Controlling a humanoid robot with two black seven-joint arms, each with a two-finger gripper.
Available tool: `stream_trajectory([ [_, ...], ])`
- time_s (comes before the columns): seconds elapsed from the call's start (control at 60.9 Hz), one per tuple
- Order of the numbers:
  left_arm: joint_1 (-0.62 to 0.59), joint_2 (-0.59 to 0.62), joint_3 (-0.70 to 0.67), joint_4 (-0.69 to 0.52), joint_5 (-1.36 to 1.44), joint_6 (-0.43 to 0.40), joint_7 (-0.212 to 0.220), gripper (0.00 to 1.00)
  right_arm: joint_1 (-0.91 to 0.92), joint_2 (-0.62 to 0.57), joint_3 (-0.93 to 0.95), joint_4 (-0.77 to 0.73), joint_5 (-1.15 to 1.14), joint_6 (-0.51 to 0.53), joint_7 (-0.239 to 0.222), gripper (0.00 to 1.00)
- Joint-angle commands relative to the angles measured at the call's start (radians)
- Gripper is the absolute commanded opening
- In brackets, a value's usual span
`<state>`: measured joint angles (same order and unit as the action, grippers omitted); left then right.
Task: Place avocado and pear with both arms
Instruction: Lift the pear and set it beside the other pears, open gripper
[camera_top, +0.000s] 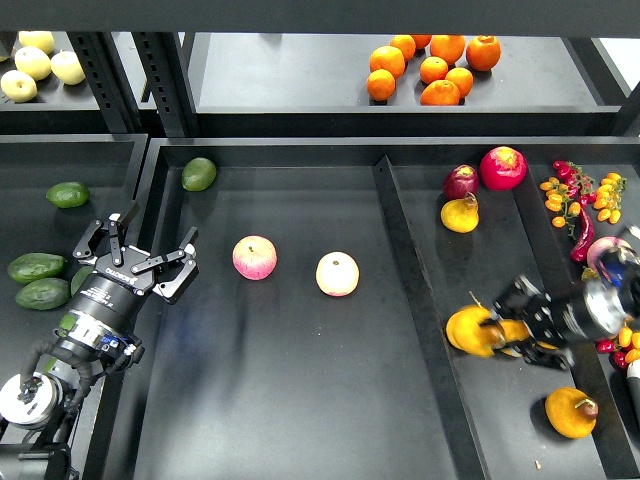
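My right gripper (492, 325) is blurred over the right tray (500, 250). It reaches left and looks shut on a yellow-orange pear (468, 332) at its tip, just right of the divider. Two dark green avocados (37, 267) lie in the left bin, and one more (68, 194) lies further back. My left gripper (148, 243) is open and empty over the wall between the left bin and the middle tray, to the right of the avocados.
A brighter green avocado (199, 173), a pink-red apple and a pale cream apple lie in the middle tray (300, 400). More pears (571, 412), red fruit (502, 167) and small tomatoes (560, 200) fill the right tray. Oranges (435, 60) sit on the shelf behind.
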<state>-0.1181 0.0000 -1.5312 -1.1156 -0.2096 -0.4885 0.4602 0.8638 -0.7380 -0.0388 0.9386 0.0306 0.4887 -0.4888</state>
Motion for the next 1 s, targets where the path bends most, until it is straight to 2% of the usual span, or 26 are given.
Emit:
stream_trajectory([
  [0.0,0.000,0.000,0.000,-0.003,-0.002,0.000,0.000,0.99,-0.043,-0.009,0.007,0.000,-0.023,0.000,0.000,0.17],
  [0.345,0.005,0.000,0.000,-0.009,-0.002,0.000,0.000,0.99,-0.089,0.011,0.013,-0.015,-0.057,0.000,0.000,0.18],
  [0.985,0.011,0.000,0.000,-0.010,-0.005,0.000,-0.002,0.99,-0.098,0.127,0.030,-0.136,-0.081,0.000,0.000,0.24],
])
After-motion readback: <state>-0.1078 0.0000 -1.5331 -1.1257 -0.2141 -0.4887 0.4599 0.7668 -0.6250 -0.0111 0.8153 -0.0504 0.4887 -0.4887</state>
